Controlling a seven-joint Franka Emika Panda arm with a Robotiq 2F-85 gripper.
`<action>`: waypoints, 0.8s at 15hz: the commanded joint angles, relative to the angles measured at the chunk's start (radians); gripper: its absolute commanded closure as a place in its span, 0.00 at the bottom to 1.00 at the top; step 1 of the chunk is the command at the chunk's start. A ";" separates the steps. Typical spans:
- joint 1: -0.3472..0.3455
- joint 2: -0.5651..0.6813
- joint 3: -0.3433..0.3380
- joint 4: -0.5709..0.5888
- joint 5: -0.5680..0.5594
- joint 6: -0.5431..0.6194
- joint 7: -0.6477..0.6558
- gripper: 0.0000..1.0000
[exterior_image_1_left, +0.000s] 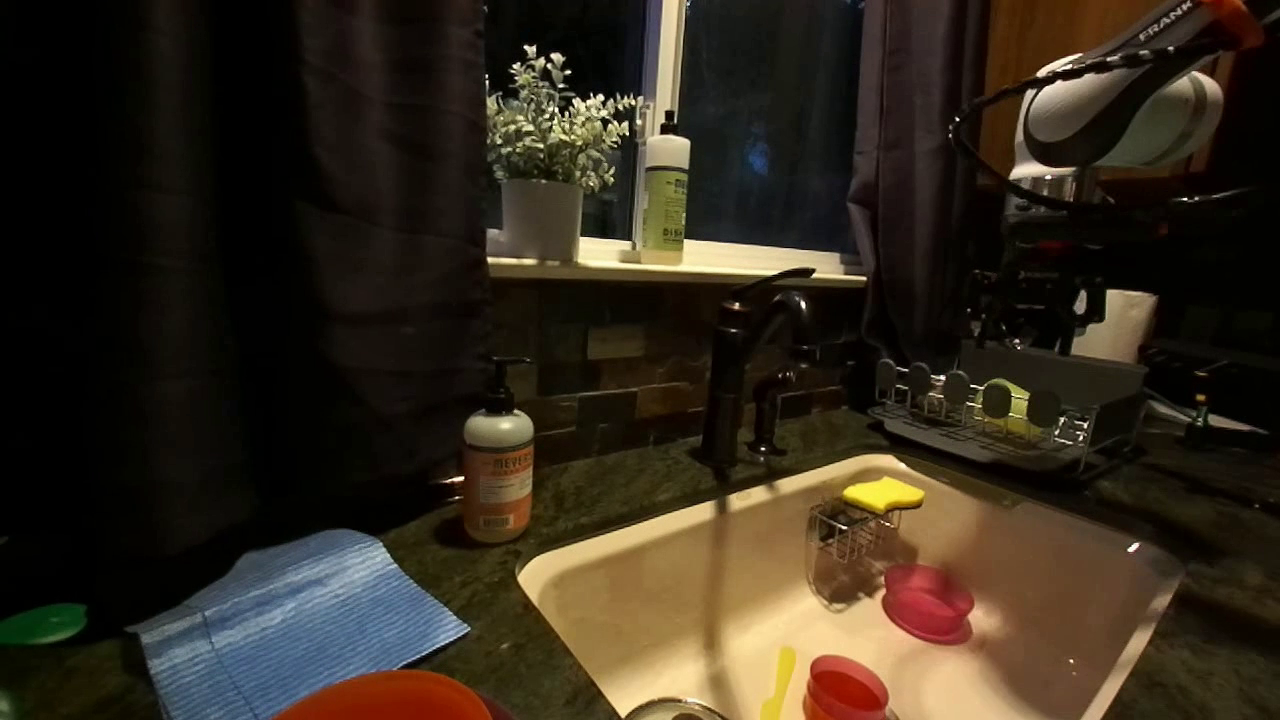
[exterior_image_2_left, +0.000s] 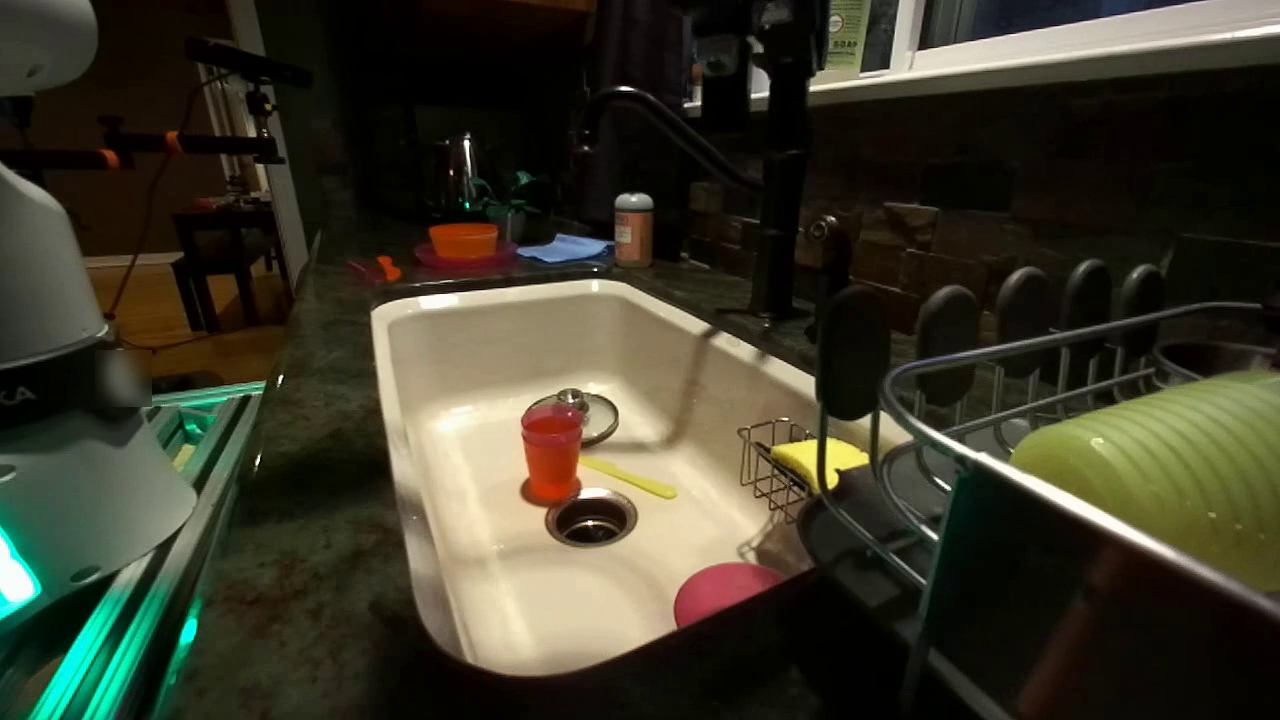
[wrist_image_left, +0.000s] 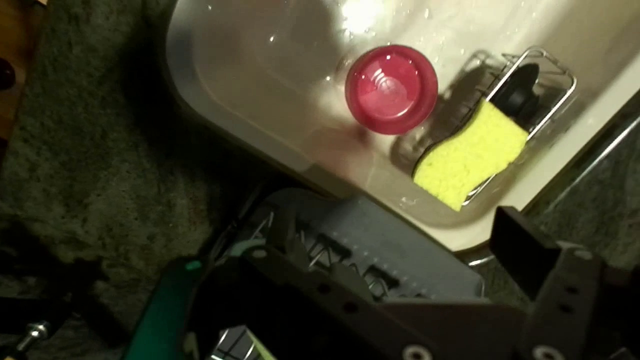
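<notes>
My gripper (wrist_image_left: 406, 237) is open, with its fingers wide apart and nothing visible between them. In an exterior view the dark gripper (exterior_image_1_left: 1037, 310) hangs above the grey dish rack (exterior_image_1_left: 1000, 448), whose tray (wrist_image_left: 385, 230) shows beneath the fingers in the wrist view. A lime-green ribbed dish (exterior_image_1_left: 1012, 402) lies in the rack; it is larger in an exterior view (exterior_image_2_left: 1150, 470). A pink bowl (wrist_image_left: 392, 90) sits in the sink (wrist_image_left: 235, 85). A yellow sponge (wrist_image_left: 470, 155) rests on a wire caddy (exterior_image_1_left: 850, 535) at the sink wall. The gripper touches neither bowl nor sponge.
Stacked red-orange cups (exterior_image_2_left: 552, 455), a yellow knife (exterior_image_2_left: 630, 478) and a glass lid (exterior_image_2_left: 597, 415) are in the sink. A dark faucet (exterior_image_1_left: 728, 390) rises behind it. A soap bottle (exterior_image_1_left: 498, 470), blue cloth (exterior_image_1_left: 300, 610) and orange bowl (exterior_image_2_left: 463, 240) stand beyond the sink's far end.
</notes>
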 joint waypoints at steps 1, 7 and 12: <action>0.018 -0.059 0.009 -0.101 0.074 0.034 -0.191 0.00; 0.030 -0.033 0.050 -0.109 0.103 0.008 -0.289 0.00; 0.033 -0.036 0.051 -0.113 0.104 0.008 -0.306 0.00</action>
